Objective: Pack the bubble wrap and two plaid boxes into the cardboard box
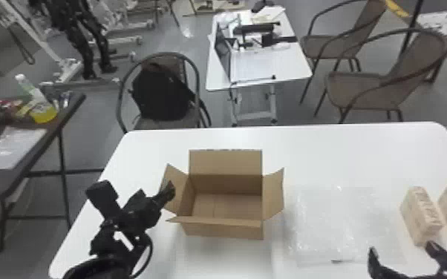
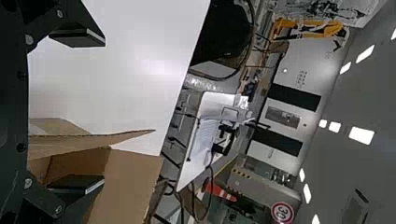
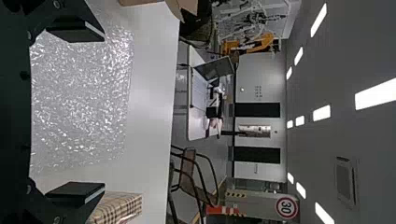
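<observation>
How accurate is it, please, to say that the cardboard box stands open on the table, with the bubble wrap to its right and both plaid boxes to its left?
Only the side of the plaid boxes is wrong: the head view shows both right of the cardboard box, beyond the bubble wrap. The cardboard box does stand open on the table, bubble wrap to its right.

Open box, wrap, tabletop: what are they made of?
Box: matte brown cardboard, likely corrugated; rough-cut flap edges.
Bubble wrap: glossy clear plastic film; bumpy, scattered glints.
Tabletop: smooth white, semi-gloss, maybe laminate; soft glare, core unclear.
</observation>
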### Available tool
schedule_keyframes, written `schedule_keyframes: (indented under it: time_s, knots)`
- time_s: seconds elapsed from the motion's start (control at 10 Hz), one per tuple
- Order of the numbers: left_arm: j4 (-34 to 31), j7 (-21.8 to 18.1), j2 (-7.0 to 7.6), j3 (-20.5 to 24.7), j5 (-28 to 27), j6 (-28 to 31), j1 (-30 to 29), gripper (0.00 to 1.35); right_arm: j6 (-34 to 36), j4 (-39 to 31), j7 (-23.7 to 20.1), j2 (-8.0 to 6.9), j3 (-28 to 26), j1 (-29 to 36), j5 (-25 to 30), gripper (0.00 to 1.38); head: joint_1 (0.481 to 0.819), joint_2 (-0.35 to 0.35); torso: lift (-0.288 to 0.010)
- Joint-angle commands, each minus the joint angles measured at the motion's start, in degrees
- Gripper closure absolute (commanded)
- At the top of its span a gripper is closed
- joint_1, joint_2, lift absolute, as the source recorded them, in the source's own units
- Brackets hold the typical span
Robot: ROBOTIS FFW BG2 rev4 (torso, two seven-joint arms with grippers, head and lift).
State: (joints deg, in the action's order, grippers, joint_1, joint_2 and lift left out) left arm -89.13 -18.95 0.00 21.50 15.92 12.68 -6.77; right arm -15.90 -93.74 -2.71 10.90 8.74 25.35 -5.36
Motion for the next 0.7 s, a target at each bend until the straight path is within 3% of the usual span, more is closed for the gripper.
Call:
schedule_keyframes:
  time_s: [0.0,0.1,0.3,0.4,0.5,0.6]
  knots:
    - [1.4,0.0,-0.15,-1.1,0.3,-0.6,1.0,0.28,0.4,0.1,-0.3,0.00,0.1,-0.4,0.1,0.16,0.695,0.212,-0.014]
    - [2.4,0.0,-0.15,-1.1,0.5,-1.3,1.5,0.38,0.5,0.1,-0.3,0.00,0.1,-0.4,0.1,0.16,0.695,0.207,-0.014]
    - [3.8,-0.8,-0.15,-1.4,0.1,-1.2,2.2,0.88,0.5,0.2,-0.4,0.00,0.2,-0.6,0.0,0.16,0.695,0.198,-0.014]
    - [3.8,-0.9,-0.15,-2.1,0.0,-1.2,1.9,0.99,0.5,0.3,-0.4,0.00,0.2,-0.6,-0.1,0.16,0.695,0.195,-0.014]
    - [3.8,-0.8,-0.15,-2.4,-0.2,-1.5,1.7,1.20,0.5,0.2,-0.3,0.00,0.2,-0.5,-0.4,0.16,0.695,0.189,-0.014]
    - [3.7,-0.8,-0.15,-2.4,-1.2,-2.9,1.5,1.21,0.5,0.2,-0.3,-0.09,0.2,-0.5,-0.4,0.16,0.695,0.185,-0.014]
